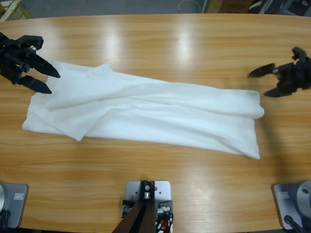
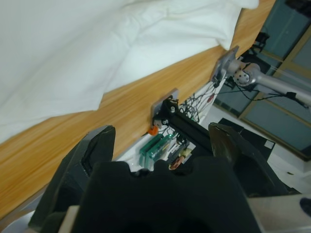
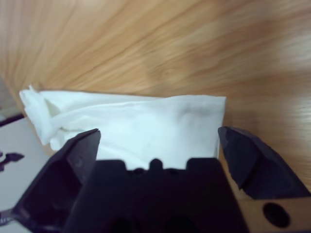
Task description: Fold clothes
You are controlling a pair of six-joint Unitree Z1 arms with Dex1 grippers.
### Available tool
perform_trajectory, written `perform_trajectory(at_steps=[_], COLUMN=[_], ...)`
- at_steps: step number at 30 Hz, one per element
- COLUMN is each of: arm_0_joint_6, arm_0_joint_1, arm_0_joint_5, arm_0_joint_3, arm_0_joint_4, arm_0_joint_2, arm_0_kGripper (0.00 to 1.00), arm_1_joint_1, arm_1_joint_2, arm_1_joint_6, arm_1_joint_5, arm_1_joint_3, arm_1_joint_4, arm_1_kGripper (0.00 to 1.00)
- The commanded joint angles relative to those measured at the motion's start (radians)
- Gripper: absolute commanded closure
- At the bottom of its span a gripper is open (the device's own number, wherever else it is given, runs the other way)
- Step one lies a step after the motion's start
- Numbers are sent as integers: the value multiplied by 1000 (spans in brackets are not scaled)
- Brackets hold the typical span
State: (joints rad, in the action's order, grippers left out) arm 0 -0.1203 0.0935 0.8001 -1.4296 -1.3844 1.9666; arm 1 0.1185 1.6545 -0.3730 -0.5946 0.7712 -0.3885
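Note:
The clothes are one white T-shirt (image 1: 160,109) lying flat as a long, rumpled band across the middle of the wooden table (image 1: 160,43). At its left end my left gripper (image 1: 53,83) hovers over the upper corner, open, with nothing between its jaws. In the left wrist view the shirt (image 2: 73,53) fills the upper left beyond the open gripper (image 2: 163,133). Just off the shirt's right end is my right gripper (image 1: 258,85), open and empty. Its wrist view shows the gripper (image 3: 158,133) facing that folded end (image 3: 146,121) from close by.
Bare wood (image 1: 160,43) runs behind the shirt, with a wider strip (image 1: 73,170) along the front edge. The left wrist view looks past the table's front edge (image 2: 126,114) to wiring and circuit boards (image 2: 163,145) below it.

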Motion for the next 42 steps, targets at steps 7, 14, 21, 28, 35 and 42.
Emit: perform_trajectory(at_steps=[7,14,21,28,35,42], arm_0_joint_6=[-4,-9,-15,-19,-19,-19], arm_0_joint_1=[7,5,5,3,2,5], arm_0_joint_5=[7,7,7,8,12,17], arm_0_joint_3=[58,56,52,51,52,54], arm_0_joint_4=[5,8,10,10,10,8], arm_0_joint_2=[-30,3,28,50,58,69], arm_0_kGripper=[243,243,243,244,246,245], arm_1_joint_1=[-68,-70,-74,-74,-74,-118], arm_1_joint_2=[33,60,70,57,-46,-229], arm_1_joint_6=[-76,-78,-72,-72,-84,-112], arm_1_joint_5=[101,108,108,110,127,154], arm_1_joint_3=[-102,-99,-98,-101,-95,-105], arm_1_joint_4=[131,143,146,145,72,-71], arm_1_kGripper=[0,62,1000,1000,1000,1000])
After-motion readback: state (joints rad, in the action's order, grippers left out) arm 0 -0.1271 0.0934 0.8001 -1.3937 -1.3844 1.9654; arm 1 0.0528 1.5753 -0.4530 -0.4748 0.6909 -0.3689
